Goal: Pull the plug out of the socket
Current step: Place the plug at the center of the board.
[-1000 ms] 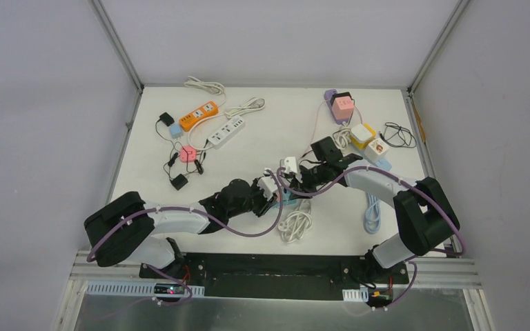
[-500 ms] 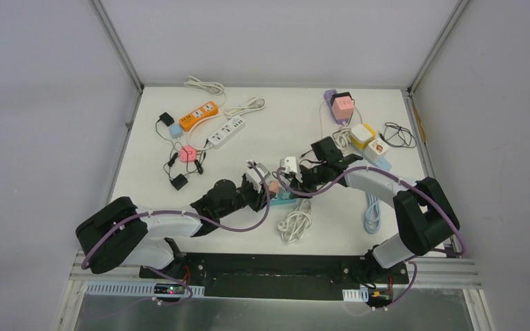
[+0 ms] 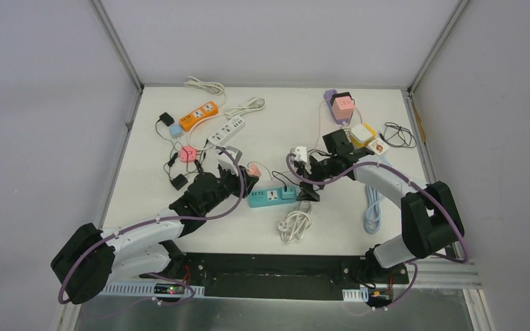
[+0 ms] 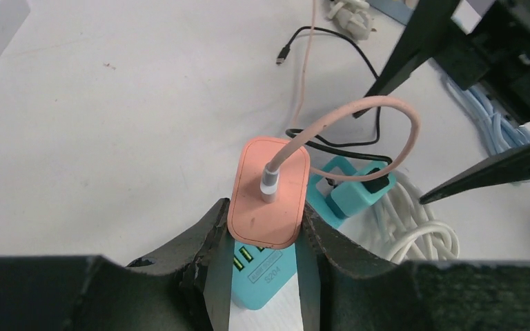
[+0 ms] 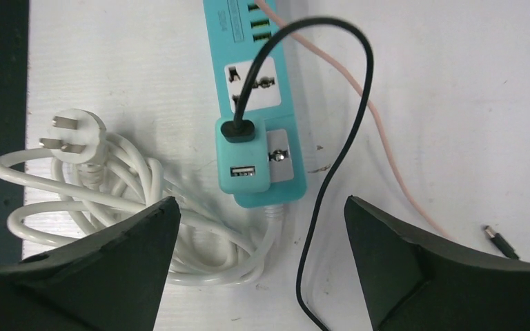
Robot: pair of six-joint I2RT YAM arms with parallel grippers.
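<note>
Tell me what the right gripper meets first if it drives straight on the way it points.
Probably the teal adapter plugged into the cord end of the teal power strip: it sits centred ahead of the open right gripper. Depth is unclear.

The power strip (image 3: pixel 268 198) is lying mid-frame on the table (image 3: pixel 338 224), and the charger (image 3: pixel 252 169) is hanging just to its upper left, between the left gripper's (image 4: pixel 263 231) fingers. An adapter (image 3: pixel 288 192) is sitting on the strip's right end, the right gripper (image 5: pixel 261 203) is hovering over it, and a coiled cord (image 3: pixel 295 222) is lying just below.
</note>
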